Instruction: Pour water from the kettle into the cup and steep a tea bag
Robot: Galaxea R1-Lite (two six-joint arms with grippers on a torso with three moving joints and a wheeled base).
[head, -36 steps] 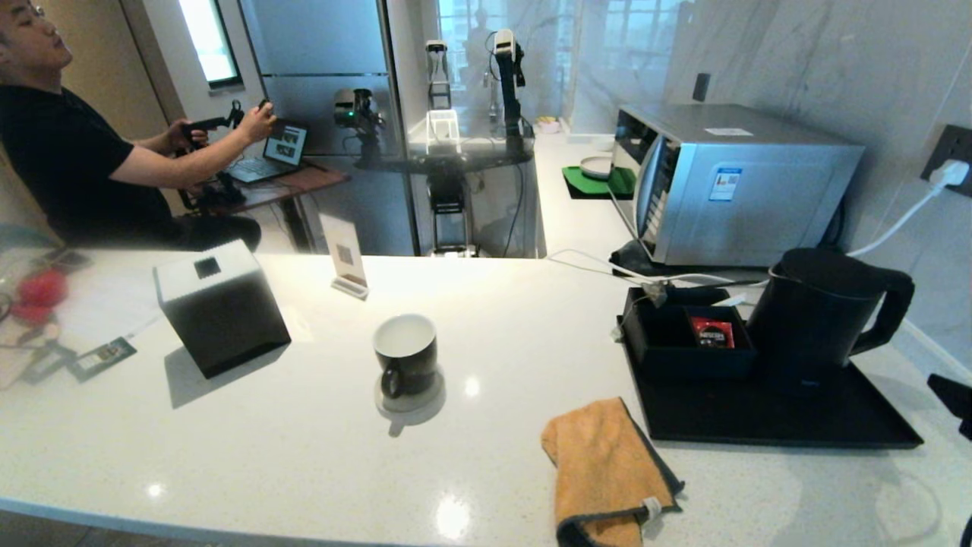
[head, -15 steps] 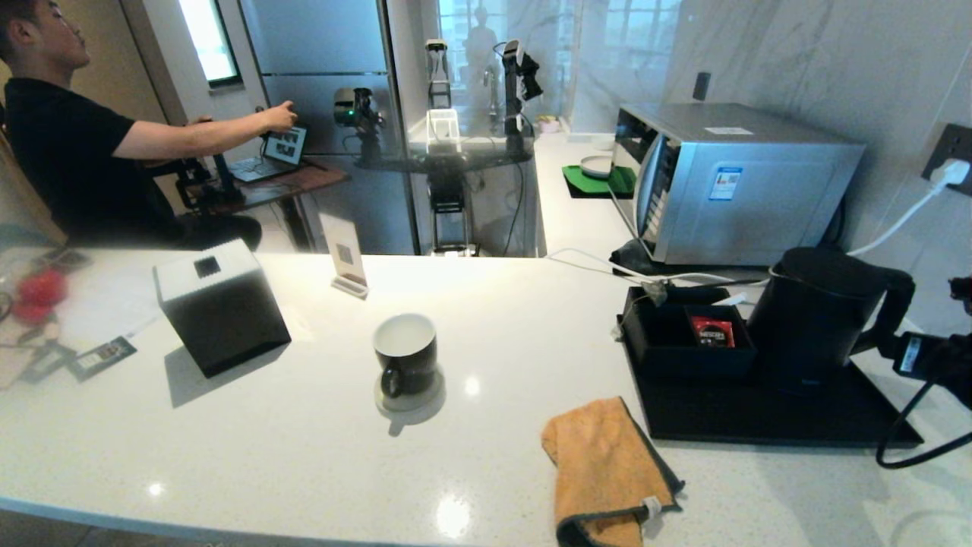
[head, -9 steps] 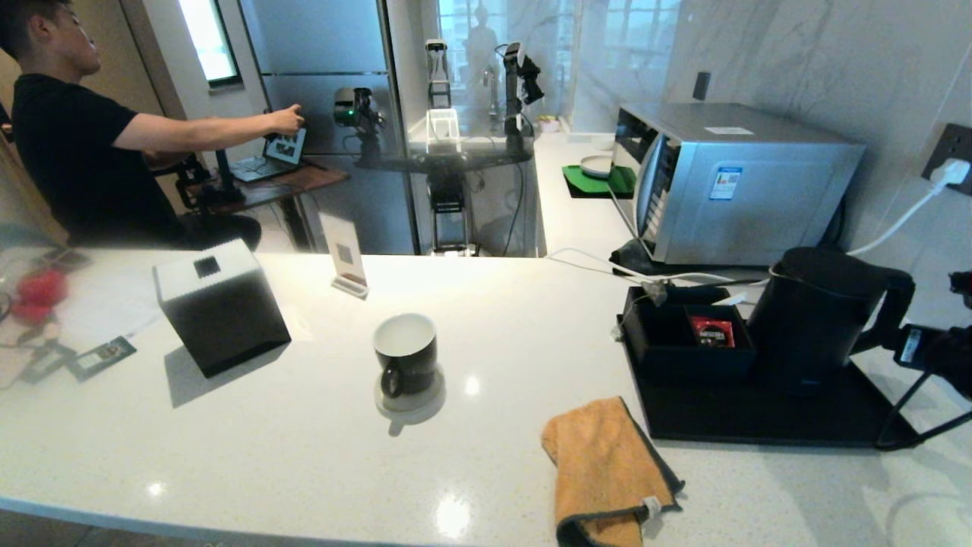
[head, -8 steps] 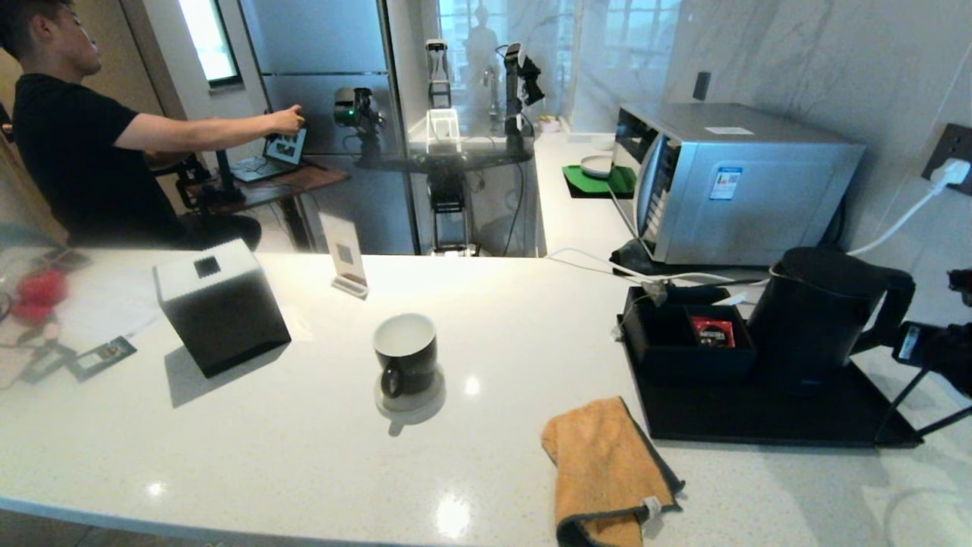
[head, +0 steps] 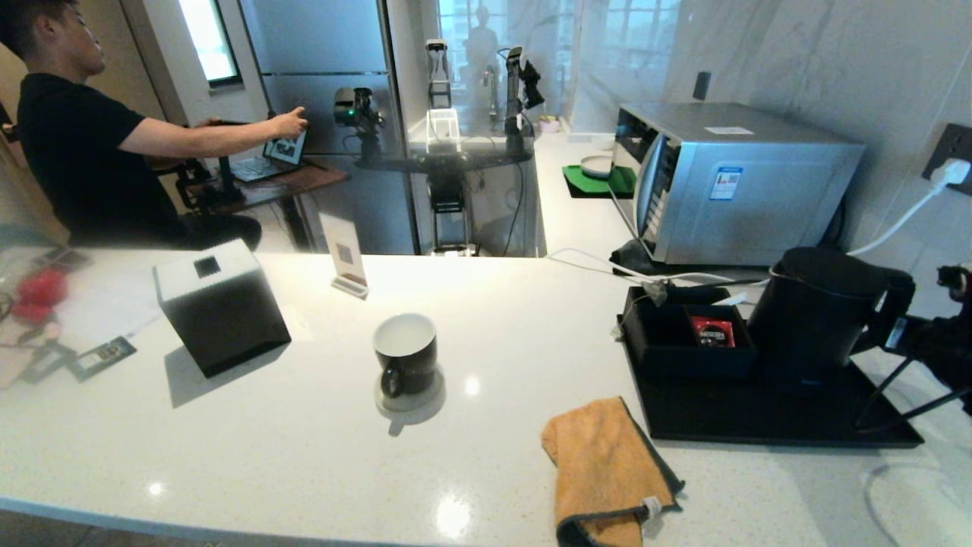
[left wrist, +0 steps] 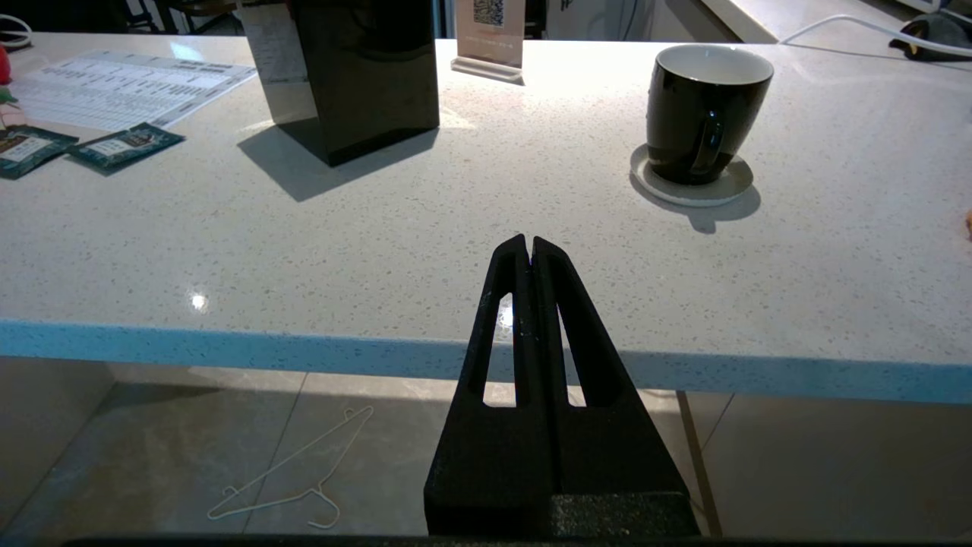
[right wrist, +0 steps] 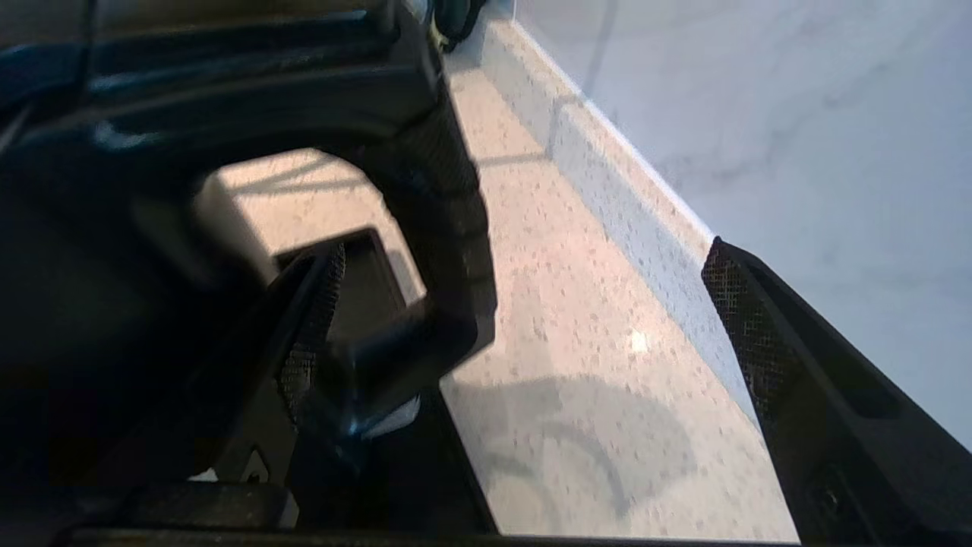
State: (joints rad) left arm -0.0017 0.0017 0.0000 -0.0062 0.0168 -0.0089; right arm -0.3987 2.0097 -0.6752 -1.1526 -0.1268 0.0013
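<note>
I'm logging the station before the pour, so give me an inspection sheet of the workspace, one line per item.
Surface: white speckled counter, dry as far as visible.
Job's things: kettle upright on black tray; cup on coaster, nothing seen inside; tea bag not seen.
Clutter: orange cloth, tissue box, red packet, green sachets.
Grippers: right gripper open, one finger inside the kettle's handle loop; left gripper shut, by the counter's near edge.
Cables: white cord to the wall socket.
Surroundings: microwave; person seated at a laptop.
</note>
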